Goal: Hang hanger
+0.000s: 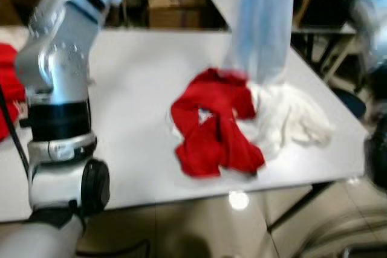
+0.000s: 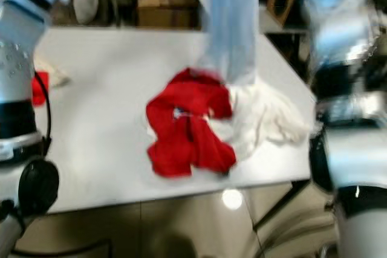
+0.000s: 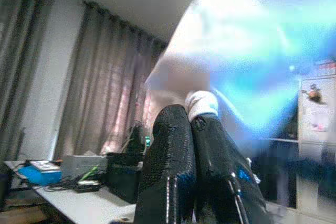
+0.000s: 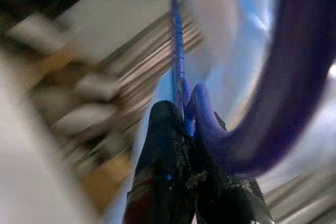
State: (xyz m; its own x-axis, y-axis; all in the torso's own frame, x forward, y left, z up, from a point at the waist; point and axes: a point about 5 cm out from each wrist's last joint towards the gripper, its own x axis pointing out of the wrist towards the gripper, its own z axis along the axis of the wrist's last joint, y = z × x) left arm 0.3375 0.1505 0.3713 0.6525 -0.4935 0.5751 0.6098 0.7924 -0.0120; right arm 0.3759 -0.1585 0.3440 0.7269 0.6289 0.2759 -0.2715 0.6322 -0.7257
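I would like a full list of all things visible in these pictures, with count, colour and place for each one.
Table: one, white, in front of the robot.
Red garments: two, red, one crumpled near the table's front edge, the other at the table's left edge.
White garment: one, white, crumpled beside the first red garment, touching it.
Light blue garment: one, pale blue, hanging above the table, lower end at the two piles.
Hanger: one, blue, pinched in the right gripper.
Cardboard boxes: brown, behind the table; count unclear.
Left gripper: black fingers closed on pale cloth.
Right gripper: black fingers closed on the hanger.
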